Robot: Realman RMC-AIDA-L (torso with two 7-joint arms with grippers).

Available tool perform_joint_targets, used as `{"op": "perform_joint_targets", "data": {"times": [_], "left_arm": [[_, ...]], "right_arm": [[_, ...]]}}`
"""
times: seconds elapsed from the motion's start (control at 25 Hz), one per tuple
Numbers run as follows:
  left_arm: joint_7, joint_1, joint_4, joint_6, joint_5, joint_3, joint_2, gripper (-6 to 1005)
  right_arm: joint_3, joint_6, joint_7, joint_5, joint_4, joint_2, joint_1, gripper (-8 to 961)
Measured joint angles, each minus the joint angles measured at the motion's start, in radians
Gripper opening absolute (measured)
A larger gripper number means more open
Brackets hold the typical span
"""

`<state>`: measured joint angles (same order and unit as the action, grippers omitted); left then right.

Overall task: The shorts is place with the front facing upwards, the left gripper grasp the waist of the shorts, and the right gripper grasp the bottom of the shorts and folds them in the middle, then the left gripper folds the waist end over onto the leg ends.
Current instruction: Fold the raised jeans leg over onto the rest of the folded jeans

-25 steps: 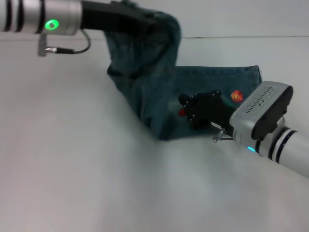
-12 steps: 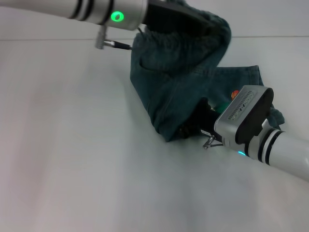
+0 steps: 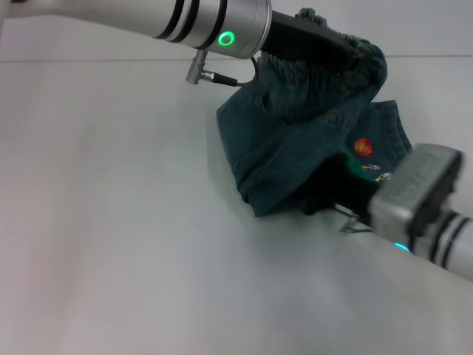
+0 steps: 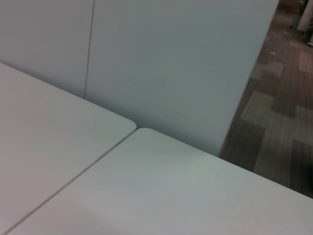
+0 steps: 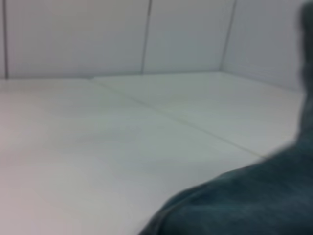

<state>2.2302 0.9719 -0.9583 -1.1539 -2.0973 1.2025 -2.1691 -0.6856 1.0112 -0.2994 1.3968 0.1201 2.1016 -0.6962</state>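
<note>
Final fold was underway: my left gripper had its jaws clamped on the waist, lifted over the shorts. Right gripper sat by the near edge, couldn't tell its jaws. Next I'd have needed to lay the waist onto the leg ends.

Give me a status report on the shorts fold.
Left hand shut on ruffled elastic denim waist, lifted over the leg end. Right hand low beside the blue denim shorts. Nothing in the way.

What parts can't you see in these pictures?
- Left gripper fingertips: head view, wrapped in the waist denim.
- Right gripper fingers: head view, dark against the shorts.
- Leg hems: head view, partly behind the right arm.
- Both wrist views show neither arm's own fingers.
</note>
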Motion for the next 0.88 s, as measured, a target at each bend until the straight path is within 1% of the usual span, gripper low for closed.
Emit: {"op": "perform_joint_targets", "data": {"times": [0.2, 0.4, 0.56, 0.72, 0.88], "left_arm": [[-0.004, -0.009, 0.002, 0.002, -0.001, 0.000, 0.003, 39], [-0.007, -0.012, 0.006, 0.003, -0.008, 0.003, 0.002, 39], [-0.007, 0.003, 0.020, 0.028, -0.002, 0.033, -0.001, 50], [-0.001, 0.031, 0.052, 0.073, 0.024, 0.096, -0.005, 71], [0.000, 0.051, 0.076, 0.137, 0.097, 0.200, -0.006, 92]], "right_arm": [[0.003, 0.161, -0.035, -0.004, -0.126, -0.005, 0.175, 0], [0.028, 0.341, -0.078, -0.007, -0.250, -0.013, 0.350, 0], [0.066, 0.465, -0.124, -0.007, -0.341, -0.016, 0.471, 0], [0.112, 0.527, -0.172, -0.007, -0.399, -0.016, 0.547, 1], [0.132, 0.546, -0.183, 0.001, -0.403, -0.016, 0.566, 1]]}}
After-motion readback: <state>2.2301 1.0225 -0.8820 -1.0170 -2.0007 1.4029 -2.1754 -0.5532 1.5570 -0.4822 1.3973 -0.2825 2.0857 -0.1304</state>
